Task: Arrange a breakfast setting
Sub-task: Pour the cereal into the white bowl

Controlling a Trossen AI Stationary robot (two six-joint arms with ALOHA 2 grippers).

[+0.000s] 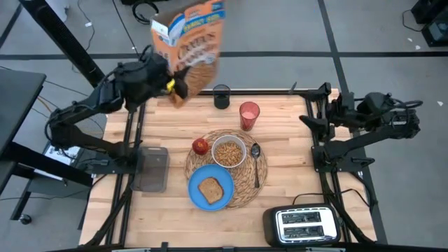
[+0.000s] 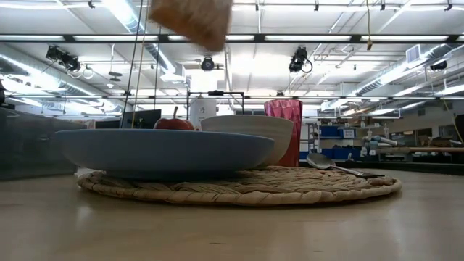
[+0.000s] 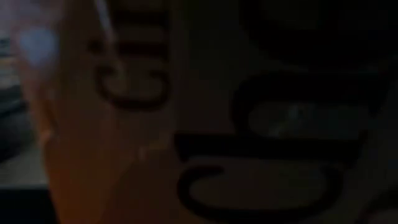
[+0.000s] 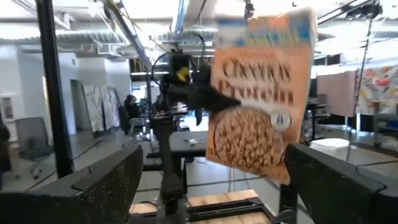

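My left gripper (image 1: 173,84) is shut on an orange cereal box (image 1: 190,43), high above the table's far edge; the box also shows in the right wrist view (image 4: 261,93) and at the top of the low view (image 2: 192,20). On the round straw placemat (image 1: 260,183) sit the blue plate (image 1: 198,199) with the toast (image 1: 211,189) and the white bowl (image 1: 229,152), which holds cereal. The red apple (image 1: 201,145) and the spoon (image 1: 256,157) lie on the mat. The red cup (image 1: 249,114) stands beyond it. My right gripper (image 4: 205,186) is open and empty at the table's right edge. My left gripper holds the cereal box by its narrow side edge (image 4: 214,102), about mid-height, coming at it roughly level from the table's left. The box is lifted clear of the table, nearly upright and slightly tilted. The box fills the left wrist view and hides the fingers there.
A small black cup (image 1: 221,96) stands at the far edge, close under the box. A silver toaster (image 1: 301,224) sits at the near right corner. A grey translucent container (image 1: 152,168) stands left of the placemat.
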